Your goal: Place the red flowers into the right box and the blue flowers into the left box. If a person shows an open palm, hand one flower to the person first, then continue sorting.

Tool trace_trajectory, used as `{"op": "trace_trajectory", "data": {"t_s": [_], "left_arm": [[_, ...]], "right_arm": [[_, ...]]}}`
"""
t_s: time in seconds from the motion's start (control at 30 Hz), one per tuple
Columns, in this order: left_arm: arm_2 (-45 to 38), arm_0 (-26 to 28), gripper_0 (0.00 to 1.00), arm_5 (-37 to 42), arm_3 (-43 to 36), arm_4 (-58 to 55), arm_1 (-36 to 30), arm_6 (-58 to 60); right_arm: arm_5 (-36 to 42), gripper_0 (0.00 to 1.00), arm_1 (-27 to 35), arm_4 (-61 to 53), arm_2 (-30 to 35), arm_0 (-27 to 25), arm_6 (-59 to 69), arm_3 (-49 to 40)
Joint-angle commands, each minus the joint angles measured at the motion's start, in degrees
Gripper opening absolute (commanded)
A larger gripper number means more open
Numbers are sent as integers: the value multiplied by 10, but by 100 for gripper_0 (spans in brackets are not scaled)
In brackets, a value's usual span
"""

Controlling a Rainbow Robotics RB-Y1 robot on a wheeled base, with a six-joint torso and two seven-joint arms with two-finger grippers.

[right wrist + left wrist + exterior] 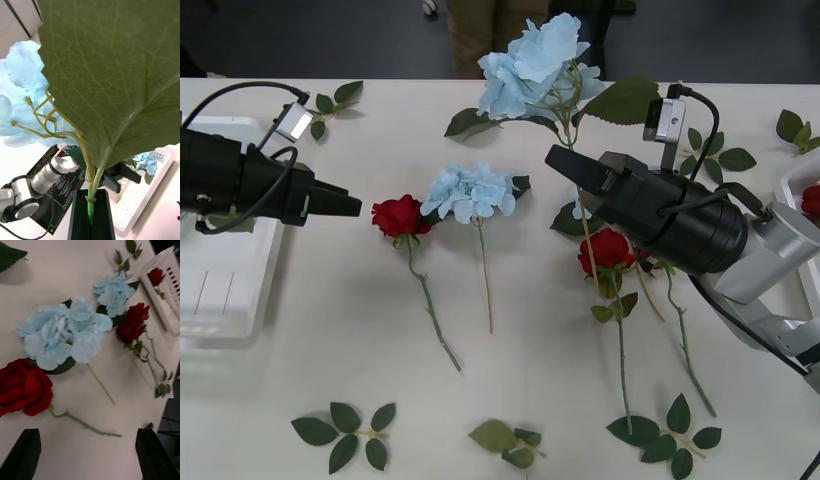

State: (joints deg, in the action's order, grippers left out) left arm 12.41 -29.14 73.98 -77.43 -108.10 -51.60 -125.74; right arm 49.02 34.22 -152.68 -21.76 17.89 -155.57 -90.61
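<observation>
1. The right gripper [558,160] is up over the middle of the table with its black fingers [80,213] clenched on the green stem of a blue flower [530,62]. In the right wrist view that stem runs straight up out of the closed jaws, with a broad leaf [120,75] fanning right across the camera.

2. The pale blue head is lifted clear of the table and hangs out past the gripper tip, toward the far edge.

3. My read: this is the carry step for a blue flower. It's picked, it's airborne, and it belongs in the left box [220,300], the white tray under the left arm, well apart from where the bloom hangs now.

4. The left gripper [350,206] hovers just beside a red flower [398,215] lying on the table, fingers [22,453] spread wide and holding nothing.

5. Waiting on the table: a second blue flower [472,192] touching that red one, another red flower [607,248] below the right arm, and loose leaf sprigs [345,430] along the near edge.

6. One red bloom [155,276] already sits in the right box [165,296].

7. Tan trousers show beyond the table, but I see no hand and no palm held out, so sorting looks free to go on.

8. The next move calls for a handover, with the left arm reaching over to the middle and grasping the stem, then the right gripper releasing it.
</observation>
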Motion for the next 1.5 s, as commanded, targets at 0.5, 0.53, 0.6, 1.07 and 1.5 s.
{"op": "trace_trajectory", "data": {"t_s": [0.5, 0.53, 0.6, 1.07, 1.5], "left_arm": [[112, -56, 73, -85, -11, -174, 150, -195], [134, -65, 73, -111, -12, -190, 158, -194], [158, -77, 74, -143, -13, -205, 172, -195], [272, -115, 73, -228, -15, -286, 201, -167], [323, -116, 73, -218, -19, -309, 201, -159]], "right_arm": [[-17, 0, 0, -5, 10, 11, 6, -23], [-17, 0, 0, -5, 10, 10, 6, -23], [-18, 0, 0, -5, 10, 10, 6, -23], [-21, 0, 0, -10, 10, 10, 6, -23], [-21, 0, 0, -12, 11, 10, 6, -23]]}}
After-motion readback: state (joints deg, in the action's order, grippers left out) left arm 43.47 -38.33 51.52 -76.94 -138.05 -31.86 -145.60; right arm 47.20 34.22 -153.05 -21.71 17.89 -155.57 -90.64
